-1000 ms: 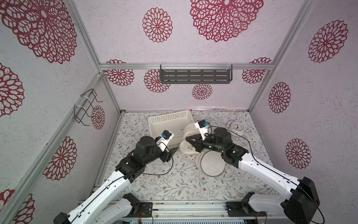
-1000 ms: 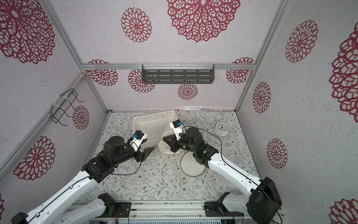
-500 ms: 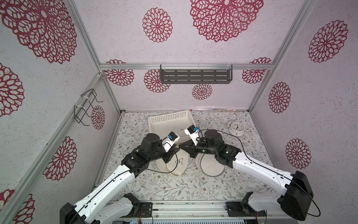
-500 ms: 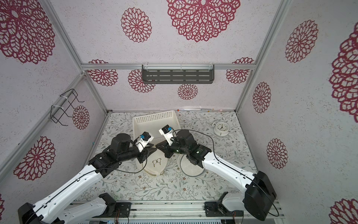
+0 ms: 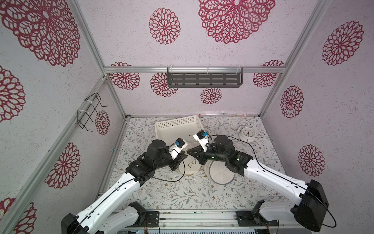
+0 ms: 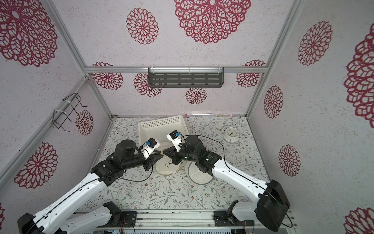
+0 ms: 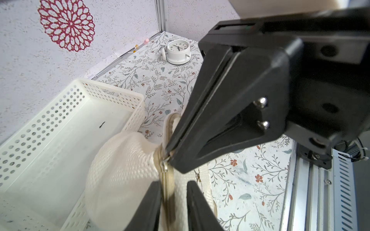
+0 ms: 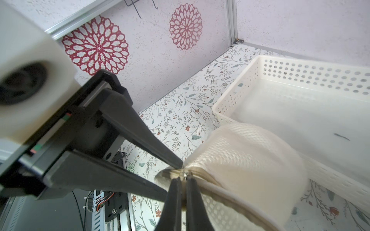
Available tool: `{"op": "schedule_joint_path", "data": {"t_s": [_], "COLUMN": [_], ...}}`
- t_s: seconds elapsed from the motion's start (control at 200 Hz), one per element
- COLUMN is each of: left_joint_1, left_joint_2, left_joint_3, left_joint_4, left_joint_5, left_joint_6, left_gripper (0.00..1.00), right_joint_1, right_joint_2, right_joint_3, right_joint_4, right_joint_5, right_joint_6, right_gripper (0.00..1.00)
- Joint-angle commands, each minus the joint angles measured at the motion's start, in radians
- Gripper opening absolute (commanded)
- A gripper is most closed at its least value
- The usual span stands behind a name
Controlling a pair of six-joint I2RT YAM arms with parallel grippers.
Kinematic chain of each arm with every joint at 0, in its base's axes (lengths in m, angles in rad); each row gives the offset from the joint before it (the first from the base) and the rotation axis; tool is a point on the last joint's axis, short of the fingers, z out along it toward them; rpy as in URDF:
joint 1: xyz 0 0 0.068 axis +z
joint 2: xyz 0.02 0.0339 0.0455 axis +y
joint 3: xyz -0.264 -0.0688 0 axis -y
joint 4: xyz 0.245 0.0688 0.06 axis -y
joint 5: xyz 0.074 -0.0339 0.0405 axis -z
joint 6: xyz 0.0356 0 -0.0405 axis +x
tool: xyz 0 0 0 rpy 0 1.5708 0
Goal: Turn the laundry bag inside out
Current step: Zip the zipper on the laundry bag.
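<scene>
1. White mesh laundry bag (image 8: 250, 160) with beige zipper rim (image 8: 202, 175) held up mid-table, just beside corner of white perforated plastic basket (image 5: 176, 124); bare floral tabletop (image 5: 182, 194) in front.
2. The left arm (image 5: 121, 186) and right arm (image 5: 269, 176) reach inward, tips nearly meeting.
3. Rim clamped in right gripper (image 8: 183, 180); left gripper (image 7: 174, 183) fingers narrowly apart straddling it, grip unclear.
4. White alarm clock (image 5: 247, 133) well apart.

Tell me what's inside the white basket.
Inside the white basket only a small dark speck shows on its floor. The laundry bag, in front in both wrist views, covers the near corner; anything there is hidden.
</scene>
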Motion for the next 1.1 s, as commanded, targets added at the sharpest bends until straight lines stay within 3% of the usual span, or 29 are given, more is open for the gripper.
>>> {"op": "schedule_joint_path", "data": {"t_s": [0.0, 0.145, 0.265, 0.51, 0.75, 0.865, 0.986, 1.096], "left_joint_1": [-0.004, -0.004, -0.003, -0.005, -0.007, -0.008, -0.010, -0.010], "left_joint_2": [0.001, 0.004, 0.006, -0.060, -0.260, -0.260, -0.212, -0.184], "left_joint_3": [-0.003, -0.002, 0.001, -0.008, -0.163, -0.202, -0.190, -0.165], "left_joint_4": [-0.016, -0.016, -0.016, 0.012, 0.269, 0.302, 0.218, 0.116], "left_joint_5": [-0.009, -0.023, -0.022, -0.051, -0.172, -0.193, -0.183, -0.223], "left_joint_6": [0.009, 0.011, 0.007, -0.065, -0.267, -0.292, -0.250, -0.192], "left_gripper": [0.20, 0.15, 0.00, 0.00, 0.00, 0.00, 0.00, 0.29], "right_joint_1": [0.005, 0.005, 0.005, -0.052, -0.122, -0.122, -0.122, -0.120], "right_joint_2": [-0.043, -0.050, -0.056, -0.111, -0.200, -0.188, -0.154, -0.116], "right_joint_3": [0.032, 0.027, 0.019, -0.061, -0.238, -0.215, -0.139, -0.077], "right_joint_4": [0.036, 0.041, 0.054, 0.105, 0.152, 0.151, 0.119, 0.075], "right_joint_5": [0.006, 0.005, 0.009, 0.125, 0.155, 0.142, 0.126, 0.104], "right_joint_6": [-0.003, 0.001, 0.011, 0.146, 0.262, 0.253, 0.206, 0.140], "right_gripper": [0.00, 0.00, 0.00, 0.00, 0.00, 0.00, 0.00, 0.00]}}
